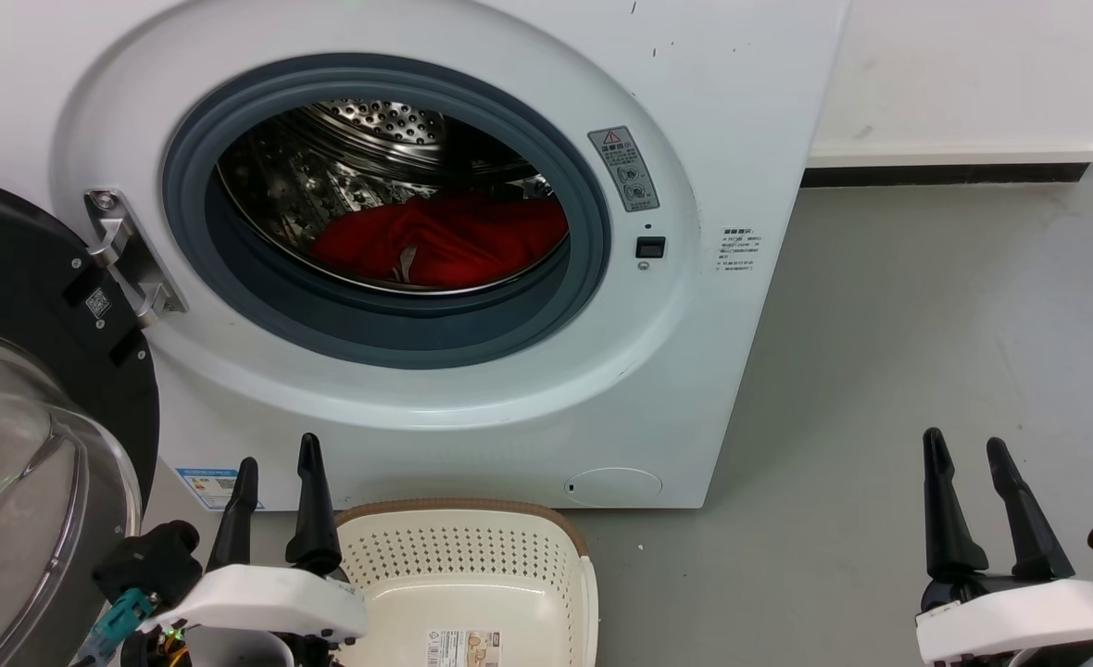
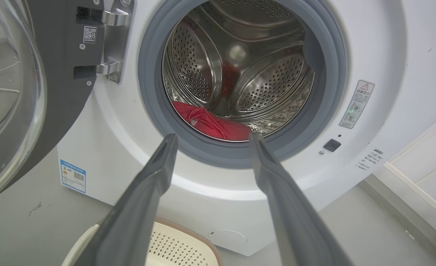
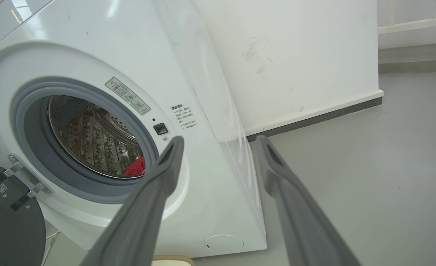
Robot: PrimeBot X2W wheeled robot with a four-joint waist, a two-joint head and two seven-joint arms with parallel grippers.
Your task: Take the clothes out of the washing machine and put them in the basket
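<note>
The white washing machine [image 1: 741, 111] stands with its door [image 1: 18, 389] swung open to the left. Red clothes [image 1: 454, 241] lie at the bottom of its steel drum [image 1: 361, 148], also seen as red clothes [image 2: 212, 123] and a red patch of clothes [image 3: 136, 168]. On the floor in front sits the cream basket [image 1: 472, 593], holding no clothes. My left gripper [image 1: 276, 454] is open at the lower left, just left of the basket. My right gripper [image 1: 965, 440] is open at the lower right, over bare floor. Both hold nothing.
The open glass door [image 2: 14, 92] juts out on the left beside my left arm. Grey floor [image 1: 926, 324] stretches right of the machine to a white wall with a dark skirting [image 1: 945, 174].
</note>
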